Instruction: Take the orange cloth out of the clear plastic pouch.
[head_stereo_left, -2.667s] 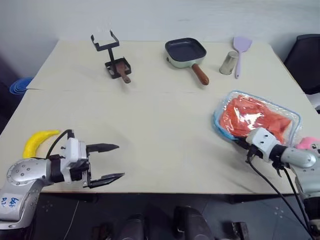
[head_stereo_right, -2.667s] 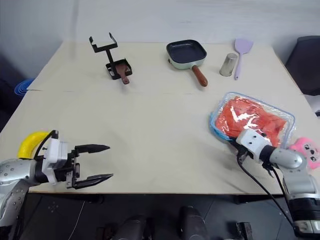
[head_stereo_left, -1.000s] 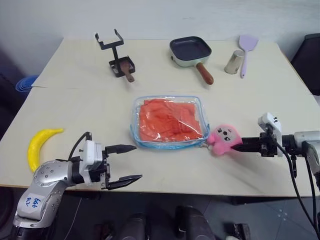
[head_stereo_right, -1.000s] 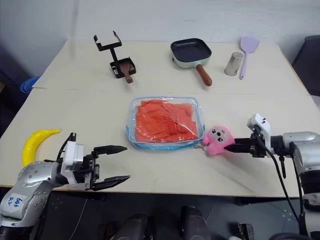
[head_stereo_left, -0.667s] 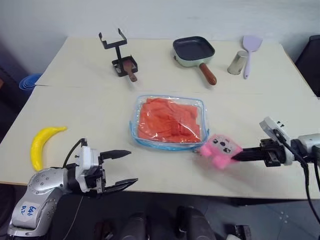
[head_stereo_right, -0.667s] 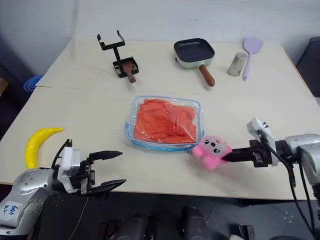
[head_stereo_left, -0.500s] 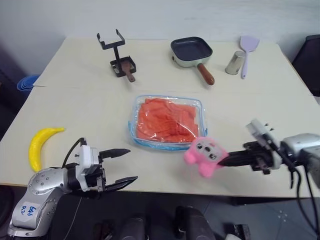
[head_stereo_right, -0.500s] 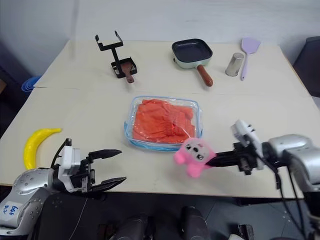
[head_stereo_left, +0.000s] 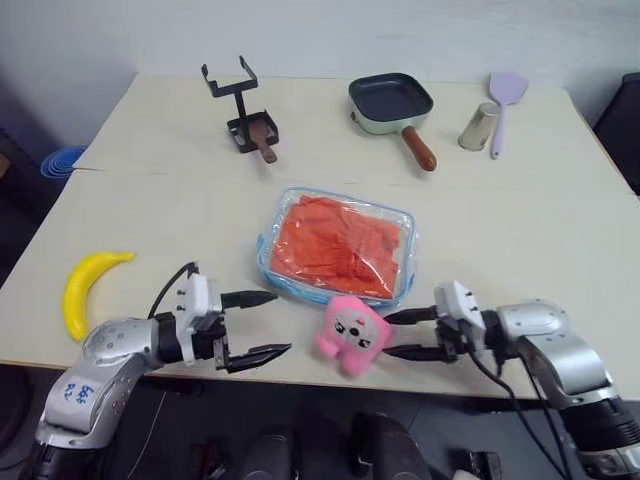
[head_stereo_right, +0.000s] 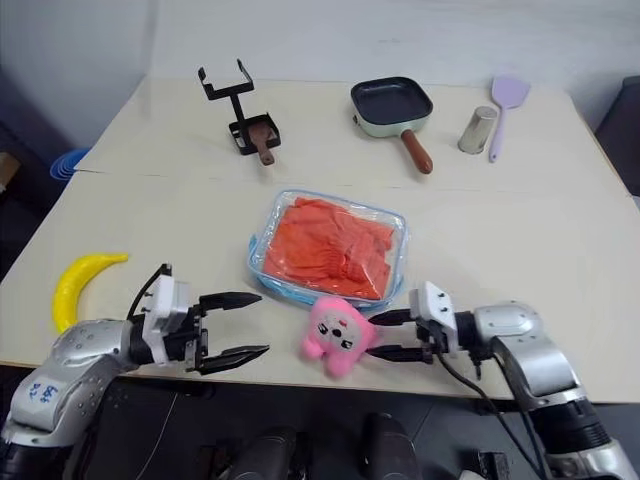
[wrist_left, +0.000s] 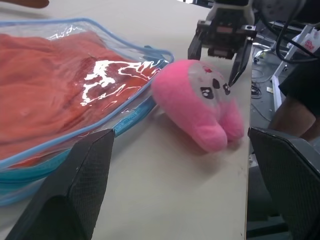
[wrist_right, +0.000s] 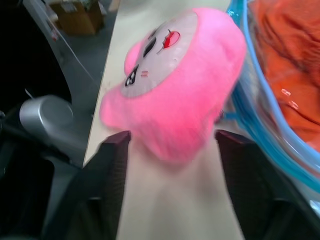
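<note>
A clear pouch (head_stereo_left: 337, 246) with light blue trim lies flat near the middle of the pale desk (head_stereo_left: 520, 230), the orange cloth (head_stereo_left: 340, 244) folded inside it. A pink plush toy (head_stereo_left: 351, 333) sits on the desk just in front of the pouch's near edge, close to the desk's front edge. The right hand (head_stereo_left: 398, 333) points in from the right at desk level, its two black fingers spread apart with the tips just beside the toy and nothing gripped between them. The left hand (head_stereo_left: 268, 323) hovers at the front edge to the left of the toy, fingers wide open and empty, aimed toward the toy. A banana (head_stereo_left: 84, 287) lies at the left. Along the far side stand a black metal stand (head_stereo_left: 243, 106), a small square frying pan (head_stereo_left: 396, 104), a metal cup (head_stereo_left: 479, 126) and a lilac spatula (head_stereo_left: 505, 102).
</note>
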